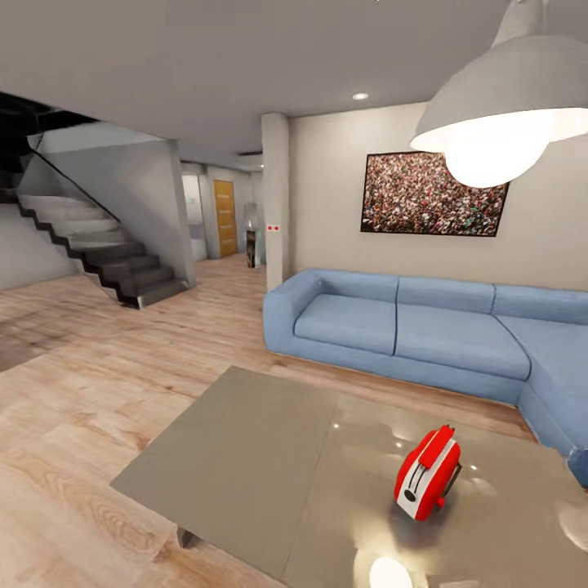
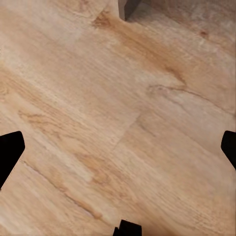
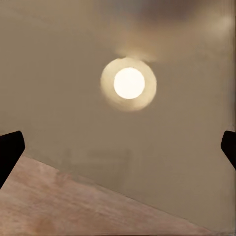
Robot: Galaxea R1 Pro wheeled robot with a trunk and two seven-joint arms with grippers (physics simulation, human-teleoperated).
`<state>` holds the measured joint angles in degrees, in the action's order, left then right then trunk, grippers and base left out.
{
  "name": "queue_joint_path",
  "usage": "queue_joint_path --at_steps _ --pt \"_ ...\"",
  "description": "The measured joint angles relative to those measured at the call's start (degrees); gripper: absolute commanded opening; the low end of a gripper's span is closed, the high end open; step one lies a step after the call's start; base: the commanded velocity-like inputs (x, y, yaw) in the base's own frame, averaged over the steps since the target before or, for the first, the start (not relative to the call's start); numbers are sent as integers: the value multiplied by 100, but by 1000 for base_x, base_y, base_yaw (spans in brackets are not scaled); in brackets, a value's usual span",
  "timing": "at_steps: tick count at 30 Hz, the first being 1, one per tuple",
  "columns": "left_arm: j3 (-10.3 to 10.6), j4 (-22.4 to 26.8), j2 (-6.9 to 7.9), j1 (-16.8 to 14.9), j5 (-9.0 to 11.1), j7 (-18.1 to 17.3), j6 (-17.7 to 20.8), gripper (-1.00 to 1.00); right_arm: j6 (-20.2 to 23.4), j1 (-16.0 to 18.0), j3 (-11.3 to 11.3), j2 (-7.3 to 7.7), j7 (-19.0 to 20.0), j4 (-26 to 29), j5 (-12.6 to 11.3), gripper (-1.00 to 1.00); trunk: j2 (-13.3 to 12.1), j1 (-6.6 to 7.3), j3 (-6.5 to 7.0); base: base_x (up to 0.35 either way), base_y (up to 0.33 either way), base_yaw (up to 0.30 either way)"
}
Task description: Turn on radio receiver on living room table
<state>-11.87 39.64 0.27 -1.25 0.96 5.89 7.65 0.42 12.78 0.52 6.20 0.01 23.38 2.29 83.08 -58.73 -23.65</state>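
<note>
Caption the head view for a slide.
Red radio receiver standing on the glossy grey table in the living room, blue sofa behind, pendant lamp overhead.

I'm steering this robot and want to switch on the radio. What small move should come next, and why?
Probably bring the right pincer forward over the table toward the red radio. The radio stands on the table's right panel, nothing touching it. The right wrist view looks down on the glossy tabletop near its edge, the fingertips wide apart, while the left pincer hangs over bare wood floor.
</note>
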Motion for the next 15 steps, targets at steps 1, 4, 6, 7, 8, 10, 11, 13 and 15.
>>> queue_joint_path --at_steps 1,4,6,7,8,10,11,13,15 --pt "-20 0 0 0 0 0 0 100 0 -1 0 -1 0 0 0 100 0 0 2 82 219 -275" --pt "-73 0 0 1 -3 0 0 100 -1 -3 0 -2 -1 0 -1 100 0 0 8 90 240 -275" --pt "-82 0 0 0 -5 0 0 100 1 -1 0 -1 -1 0 0 100 0 0 13 93 251 -275" --pt "-84 0 0 1 -5 0 2 100 0 -2 0 -2 -1 0 0 100 0 0 15 73 254 -275" --pt "-87 0 0 1 -6 0 3 100 0 1 0 -3 -1 0 3 100 0 0 17 47 255 -275" --pt "-87 0 0 2 -8 0 6 100 0 2 0 0 -1 0 4 100 0 0 21 22 208 -275" --pt "-87 0 0 2 -8 0 5 100 1 1 0 1 -1 0 5 100 0 0 23 12 170 -275" --pt "-91 0 0 2 -6 0 5 100 -2 1 0 -1 -1 0 3 100 0 0 27 6 164 -275" --pt "-93 0 0 2 -7 0 6 100 -2 -1 0 -4 -1 0 1 100 0 0 32 2 192 -275"
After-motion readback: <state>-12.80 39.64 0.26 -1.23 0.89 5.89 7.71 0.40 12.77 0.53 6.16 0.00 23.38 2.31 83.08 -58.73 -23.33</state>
